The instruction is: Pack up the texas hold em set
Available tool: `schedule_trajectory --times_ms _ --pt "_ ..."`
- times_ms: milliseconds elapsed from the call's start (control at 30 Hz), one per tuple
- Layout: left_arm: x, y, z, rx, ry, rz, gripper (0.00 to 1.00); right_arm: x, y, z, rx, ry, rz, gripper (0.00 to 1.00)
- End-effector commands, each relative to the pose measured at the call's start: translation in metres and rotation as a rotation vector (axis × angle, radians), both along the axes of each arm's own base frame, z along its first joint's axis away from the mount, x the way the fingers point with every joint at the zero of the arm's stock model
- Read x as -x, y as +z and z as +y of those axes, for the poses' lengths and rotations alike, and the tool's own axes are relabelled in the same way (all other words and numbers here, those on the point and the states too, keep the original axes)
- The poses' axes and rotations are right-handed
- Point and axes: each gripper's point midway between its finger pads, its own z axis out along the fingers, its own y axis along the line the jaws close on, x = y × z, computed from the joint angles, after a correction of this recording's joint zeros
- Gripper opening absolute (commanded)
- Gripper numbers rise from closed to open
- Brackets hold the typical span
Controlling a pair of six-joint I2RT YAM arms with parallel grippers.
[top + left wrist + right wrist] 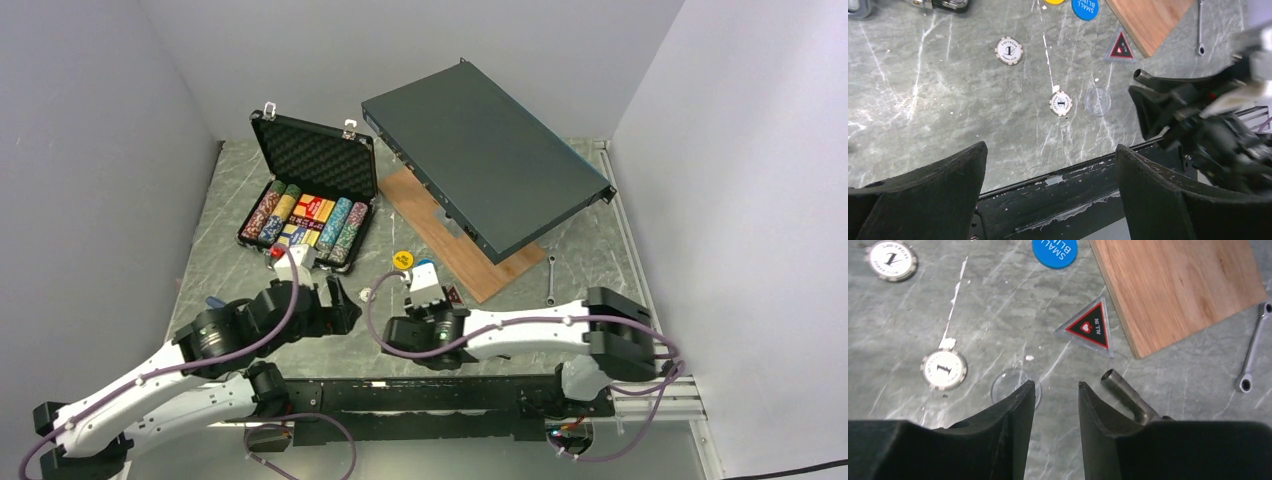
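Texas hold em set (pixel 318 160): small black briefcase with grey egg-crate foam in the raised lid. It stands open toward the back-left corner of the grey marbled table (pixel 215 240). The tray holds rows of multicoloured chips (pixel 345 228) either side of what look like card packs, and reads as close to full.

Loose pieces lie flat near the front edge, about mid-width, well apart from the briefcase:
- one white poker chip (pixel 944 369)
- a second white chip (pixel 890 260)
- clear round disc (pixel 1003 385)
- blue round disc (pixel 1054 251)
- red-and-black triangle marker (pixel 1088 327)
- yellow round disc (pixel 403 258), farther back

Right gripper (pixel 1055 387) hangs low over these pieces. Its jaws are drawn to a slim gap with bare table showing through and nothing clamped in it. The clear disc is not between the jaws. It lies just to one side, partly hidden under the finger on the white-chip side. The triangle marker lies beyond the tips, toward the corner of the brown wooden board (pixel 1173 285).

Left gripper (pixel 1050 155) hovers by the front edge with its jaws spread wide and empty. The nearer chip and the clear disc lie ahead of its tips.

Judgement: the right arm is nearer the loose pieces and the left arm is nearer the briefcase. The discs are round, so there is no long axis to line up. The pick depends on shifting the right jaws sideways until they straddle the clear disc's rim. The pieces are thin and flat, so they will likely slide rather than lift.
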Motion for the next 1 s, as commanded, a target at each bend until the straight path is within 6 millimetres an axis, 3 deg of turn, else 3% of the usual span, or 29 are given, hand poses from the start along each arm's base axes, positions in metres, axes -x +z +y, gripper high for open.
schedule_trajectory --times_ms 0,167,400,667,967 --pt "0.001 0.019 0.022 0.022 0.062 -0.041 0.99 -0.024 0.001 -0.001 0.176 -0.024 -0.022 0.38" --pt "0.007 0.021 0.039 0.037 0.092 -0.053 0.99 -0.052 -0.026 -0.017 0.364 -0.041 0.033 0.31" --pt "0.012 0.017 0.048 0.036 0.103 -0.049 0.99 -0.07 -0.047 -0.043 0.446 -0.072 0.074 0.25" --pt "0.012 0.013 0.042 0.028 0.079 -0.04 0.99 -0.078 -0.068 -0.061 0.5 -0.096 0.11 0.22" --pt "0.012 0.011 0.039 0.018 0.064 -0.033 0.99 -0.081 -0.087 -0.058 0.507 -0.083 0.141 0.21"
